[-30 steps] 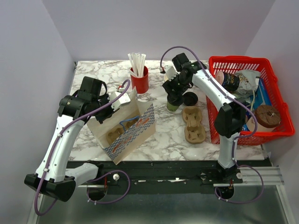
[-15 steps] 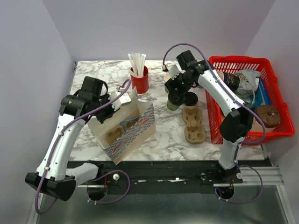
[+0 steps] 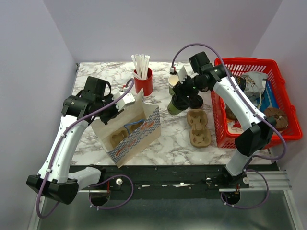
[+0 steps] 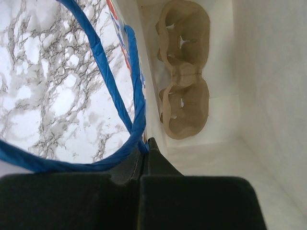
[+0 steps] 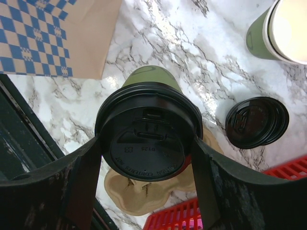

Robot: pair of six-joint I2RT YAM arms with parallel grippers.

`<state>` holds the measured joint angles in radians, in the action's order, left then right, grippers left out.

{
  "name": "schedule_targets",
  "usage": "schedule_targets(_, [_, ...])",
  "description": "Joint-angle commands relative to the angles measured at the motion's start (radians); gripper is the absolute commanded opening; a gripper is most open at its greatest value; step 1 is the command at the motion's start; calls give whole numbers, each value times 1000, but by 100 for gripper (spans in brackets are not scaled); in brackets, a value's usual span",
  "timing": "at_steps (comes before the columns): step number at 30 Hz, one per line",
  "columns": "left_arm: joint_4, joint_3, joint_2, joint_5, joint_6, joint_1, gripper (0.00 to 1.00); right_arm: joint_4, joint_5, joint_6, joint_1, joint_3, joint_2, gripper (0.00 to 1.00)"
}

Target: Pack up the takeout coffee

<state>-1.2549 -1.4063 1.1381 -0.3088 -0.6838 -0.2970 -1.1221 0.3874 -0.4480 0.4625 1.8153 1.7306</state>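
Gripping takeout coffee [image 5: 149, 76] at lid rim with right pincer [image 5: 146, 158], fingers set wide, arm stretched forward-left over bench [image 3: 105, 72]; cup tilted directly beneath. Pinching paper bag [image 3: 136, 136] rim with left pincer [image 4: 144, 158], fully closed, beside blue handle [image 4: 106, 73].

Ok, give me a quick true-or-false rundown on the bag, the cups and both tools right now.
1. The right tool grips the lidded cup at its black lid. True.
2. The left tool is shut on the rim of the paper bag. True.
3. That bag is empty. False: a pulp tray lies at its bottom.
4. Both green-banded cups wear lids. False: the second cup stands open, and a spare lid lies on the table nearby.
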Motion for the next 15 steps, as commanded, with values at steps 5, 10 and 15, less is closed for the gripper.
schedule_targets(5, [77,-105,2,54,15,-4,0,13,57,-28,-5,104,-60,0])
schedule_targets(10, [124,-140,-17,103,-14,-4,0,131,74,2,-5,104,-160,1])
schedule_targets(15, [150,-145,-27,129,-43,-5,0,188,70,52,-5,111,-190,1])
